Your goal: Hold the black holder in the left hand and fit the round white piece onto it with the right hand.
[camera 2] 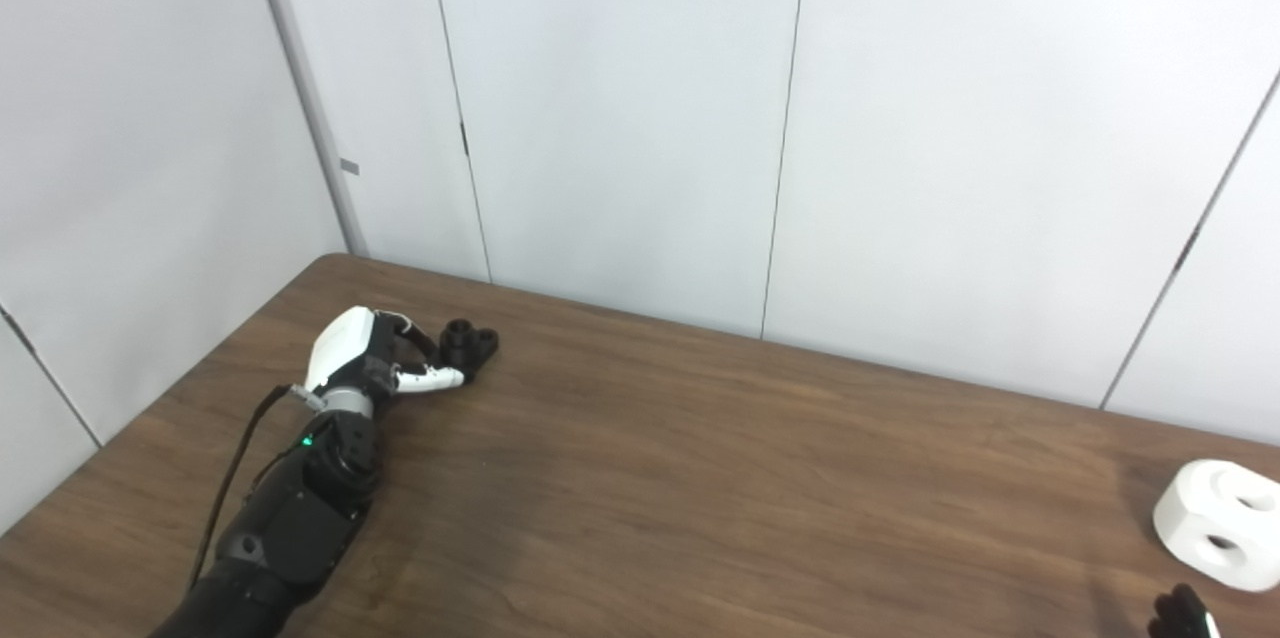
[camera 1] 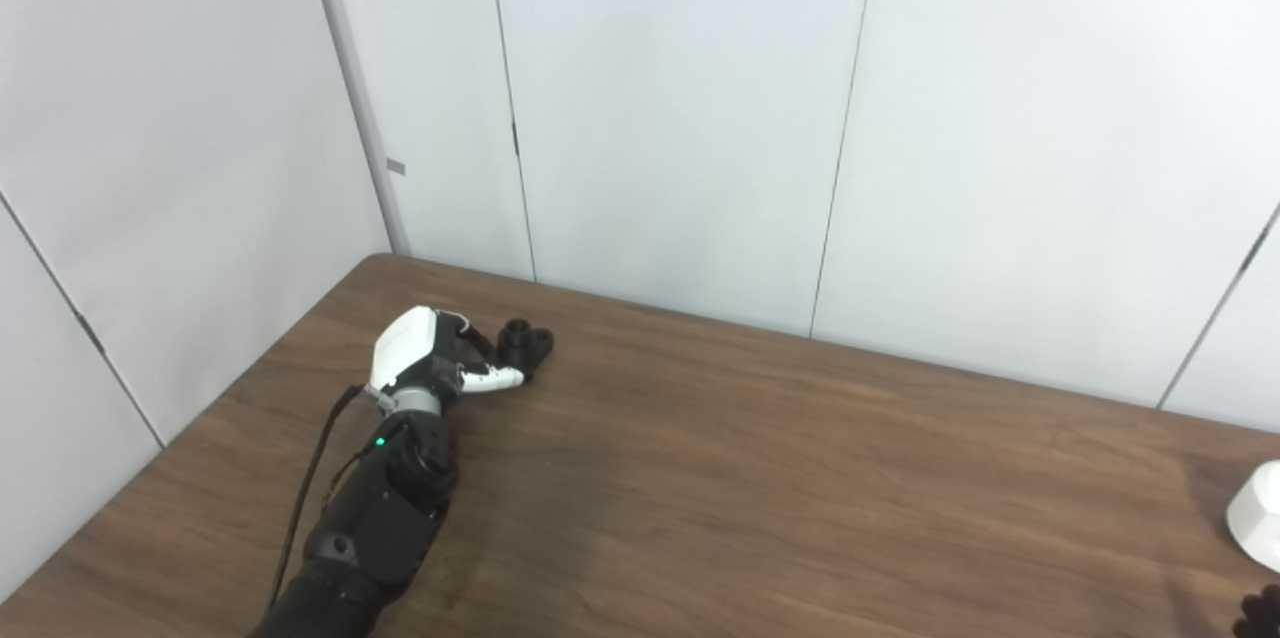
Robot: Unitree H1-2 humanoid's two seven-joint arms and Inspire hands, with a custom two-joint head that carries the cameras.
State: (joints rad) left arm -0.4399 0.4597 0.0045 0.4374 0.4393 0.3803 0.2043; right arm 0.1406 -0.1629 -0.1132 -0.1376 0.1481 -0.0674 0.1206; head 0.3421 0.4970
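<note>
Fingers of the left hand [camera 2: 365, 358] reach around the black holder [camera 2: 468, 344], seemingly not yet gripping; right hand [camera 2: 1180, 615] barely visible, state unclear.

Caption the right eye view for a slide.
Left hand reaches the black holder; the white piece waits at the table's right.

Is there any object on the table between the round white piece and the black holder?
Nothing visible: only bare brown wooden table lies between the round white piece and the small black holder at the left hand.
</note>
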